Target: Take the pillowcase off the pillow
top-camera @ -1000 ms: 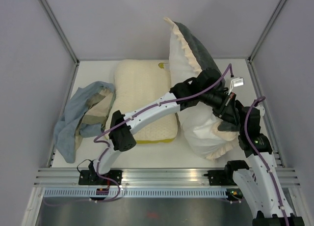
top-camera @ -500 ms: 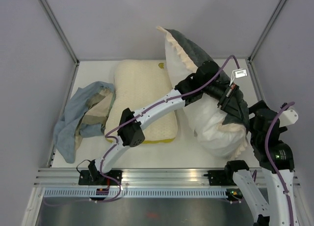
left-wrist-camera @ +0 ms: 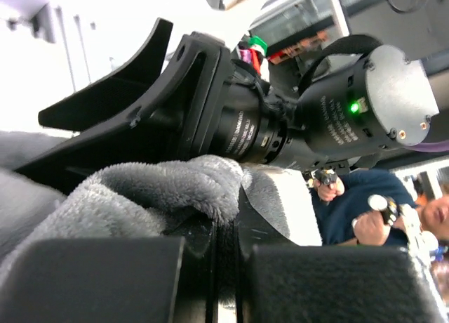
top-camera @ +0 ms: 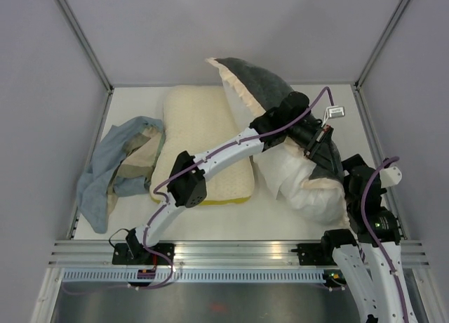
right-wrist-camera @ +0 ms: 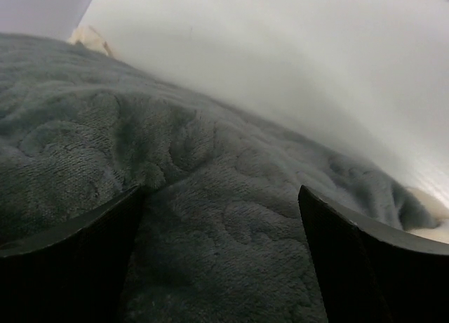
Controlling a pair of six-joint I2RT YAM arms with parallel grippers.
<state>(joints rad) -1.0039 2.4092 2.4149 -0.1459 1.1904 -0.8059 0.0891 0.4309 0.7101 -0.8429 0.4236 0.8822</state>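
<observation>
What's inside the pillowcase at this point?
The white pillow: its near end bulges out of the pillowcase opening. Its far end is covered by the grey plush, so how deep it sits inside cannot be seen.

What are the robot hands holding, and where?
The left gripper pinches a fold of grey plush on the pillowcase. The right gripper is open, holding nothing.
</observation>
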